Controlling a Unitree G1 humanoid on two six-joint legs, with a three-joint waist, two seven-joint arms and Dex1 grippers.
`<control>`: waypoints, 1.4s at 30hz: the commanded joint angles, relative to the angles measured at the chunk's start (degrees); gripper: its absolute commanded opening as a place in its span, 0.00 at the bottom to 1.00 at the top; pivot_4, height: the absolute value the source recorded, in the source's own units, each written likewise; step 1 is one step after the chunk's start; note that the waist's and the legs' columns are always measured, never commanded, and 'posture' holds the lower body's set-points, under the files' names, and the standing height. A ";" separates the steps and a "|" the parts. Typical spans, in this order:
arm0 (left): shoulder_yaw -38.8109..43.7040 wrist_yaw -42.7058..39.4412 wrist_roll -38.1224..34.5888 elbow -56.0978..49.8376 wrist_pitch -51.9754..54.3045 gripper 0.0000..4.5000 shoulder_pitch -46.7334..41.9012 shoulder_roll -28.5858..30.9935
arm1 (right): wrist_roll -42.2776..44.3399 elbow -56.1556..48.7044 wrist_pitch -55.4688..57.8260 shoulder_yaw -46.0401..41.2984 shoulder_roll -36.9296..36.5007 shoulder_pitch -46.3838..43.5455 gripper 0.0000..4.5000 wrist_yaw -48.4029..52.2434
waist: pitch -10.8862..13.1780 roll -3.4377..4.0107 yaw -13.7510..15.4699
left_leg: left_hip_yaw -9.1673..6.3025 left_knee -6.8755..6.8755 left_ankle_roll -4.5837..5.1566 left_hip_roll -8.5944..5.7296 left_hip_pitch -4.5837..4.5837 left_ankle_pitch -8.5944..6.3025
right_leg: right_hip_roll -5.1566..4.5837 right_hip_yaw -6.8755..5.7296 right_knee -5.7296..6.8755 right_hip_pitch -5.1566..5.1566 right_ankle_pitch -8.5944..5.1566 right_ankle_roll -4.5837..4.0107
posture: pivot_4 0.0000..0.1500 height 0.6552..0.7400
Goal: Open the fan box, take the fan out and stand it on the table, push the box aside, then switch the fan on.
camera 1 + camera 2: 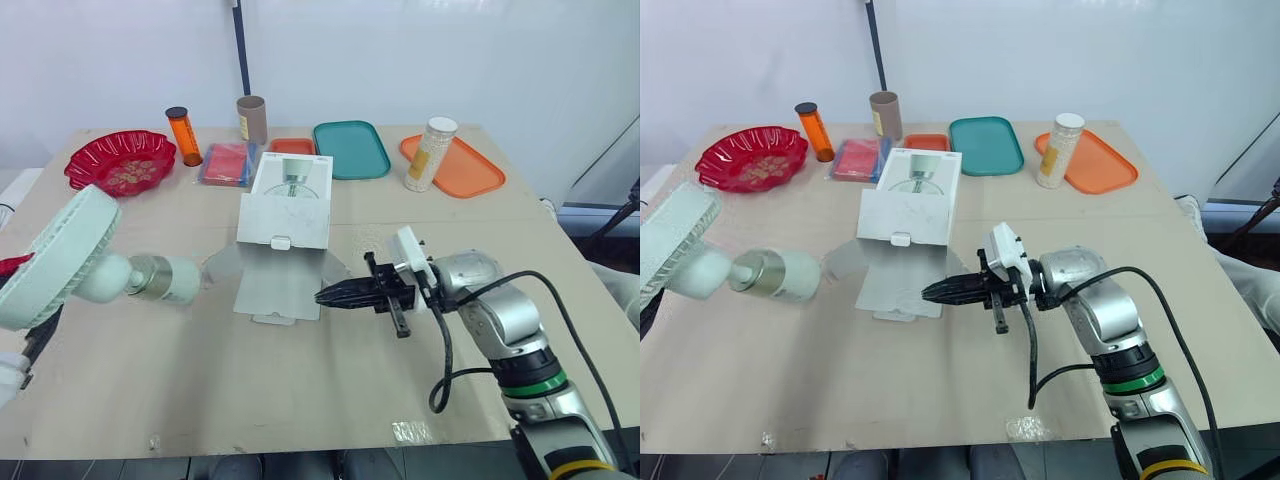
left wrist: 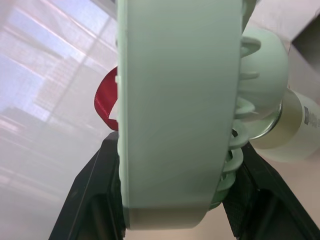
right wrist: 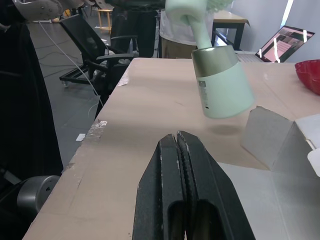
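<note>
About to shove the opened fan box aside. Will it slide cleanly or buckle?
Probably light: the fan box is thin white cardboard and the fan is already out. Its splayed flaps look floppy and may fold or drag. Flat-sided, it should slide, not roll.

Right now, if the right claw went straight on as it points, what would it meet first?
Likely the fan's base; height is unclear, so the right claw might slip under it.
</note>
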 commanded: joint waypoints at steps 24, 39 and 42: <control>13.02 -1.88 -4.79 -18.49 49.86 0.46 -7.86 11.30 | 2.12 -2.55 3.32 -0.03 0.05 -0.90 0.00 2.08 | 0.01 -0.03 -0.04 | -0.01 -0.01 -0.04 0.10 -0.01 -0.02 | 0.08 -0.01 -0.03 -0.04 0.03 -0.08 | 1.00 1.00; 7.78 -4.65 -2.86 -17.00 61.12 0.46 -13.27 17.83 | 2.92 -5.71 4.90 -0.79 -0.62 1.76 0.00 -0.39 | 0.03 -0.01 -0.11 | -0.01 -0.04 -0.06 0.12 -0.02 -0.03 | 0.10 0.00 -0.02 -0.08 0.03 -0.11 | 1.00 1.00; 6.56 -4.36 -1.91 -16.17 62.17 0.46 -14.42 18.86 | 2.91 -6.38 5.03 -0.79 -0.73 2.29 0.00 -0.94 | 0.03 -0.01 -0.05 | -0.01 -0.04 -0.07 0.12 -0.01 -0.03 | 0.10 0.00 -0.02 -0.07 0.03 -0.11 | 1.00 1.00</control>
